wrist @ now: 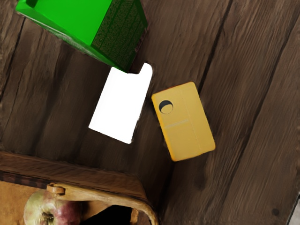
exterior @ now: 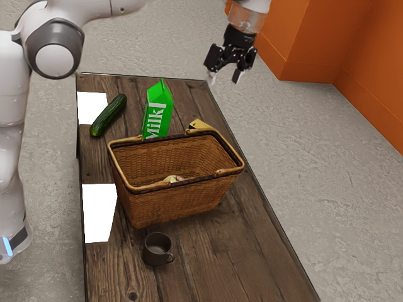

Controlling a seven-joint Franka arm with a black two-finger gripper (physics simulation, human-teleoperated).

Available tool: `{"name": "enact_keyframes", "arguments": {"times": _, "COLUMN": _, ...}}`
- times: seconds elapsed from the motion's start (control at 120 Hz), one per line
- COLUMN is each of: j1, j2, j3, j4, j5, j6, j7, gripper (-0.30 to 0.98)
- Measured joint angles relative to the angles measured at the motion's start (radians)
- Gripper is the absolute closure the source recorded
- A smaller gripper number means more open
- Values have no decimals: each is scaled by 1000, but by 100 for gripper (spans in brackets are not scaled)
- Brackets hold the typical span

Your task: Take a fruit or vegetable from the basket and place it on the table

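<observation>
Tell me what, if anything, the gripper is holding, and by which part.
Nothing is held: the gripper hangs open in the air, with nothing between its fingers.

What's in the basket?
An apple, pale green and red, is inside the basket. Its wall hides much of the floor in the exterior view, so I cannot tell whether anything else lies there.

Wrist view: apple (wrist: 36, 208), milk carton (wrist: 79, 21) cut off. Exterior view: yellow box (exterior: 199, 124) partly hidden behind basket (exterior: 173, 204).
</observation>
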Motion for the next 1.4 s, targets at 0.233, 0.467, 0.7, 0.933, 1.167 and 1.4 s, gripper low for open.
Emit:
{"name": "enact_keyframes", "arguments": {"times": 0.233, "j1": -92, "j2": -75, "j3": -13, "j4": 25, "j5": -38, "j6": 3, "j7": -152, "gripper": 0}}
{"name": "enact_keyframes", "arguments": {"times": 0.467, "j1": -131, "j2": -360, "j3": -6, "j4": -376, "j5": -170, "j6": 61, "j7": -241, "gripper": 0}}
{"name": "enact_keyframes", "arguments": {"times": 0.7, "j1": -109, "j2": -483, "j3": -147, "j4": -677, "j5": -39, "j6": 237, "j7": -230, "gripper": 0}}
{"name": "enact_keyframes", "arguments": {"times": 0.933, "j1": -2, "j2": -585, "j3": -314, "j4": -799, "j5": -95, "j6": 381, "j7": -210, "gripper": 0}}
{"name": "enact_keyframes", "arguments": {"times": 1.167, "j1": 37, "j2": -641, "j3": -344, "j4": -929, "j5": -178, "j6": 450, "j7": -204, "gripper": 0}}
{"name": "enact_keyframes", "arguments": {"times": 1.4, "j1": 40, "j2": -633, "j3": -364, "j4": -993, "j5": -139, "j6": 490, "j7": -192, "gripper": 0}}
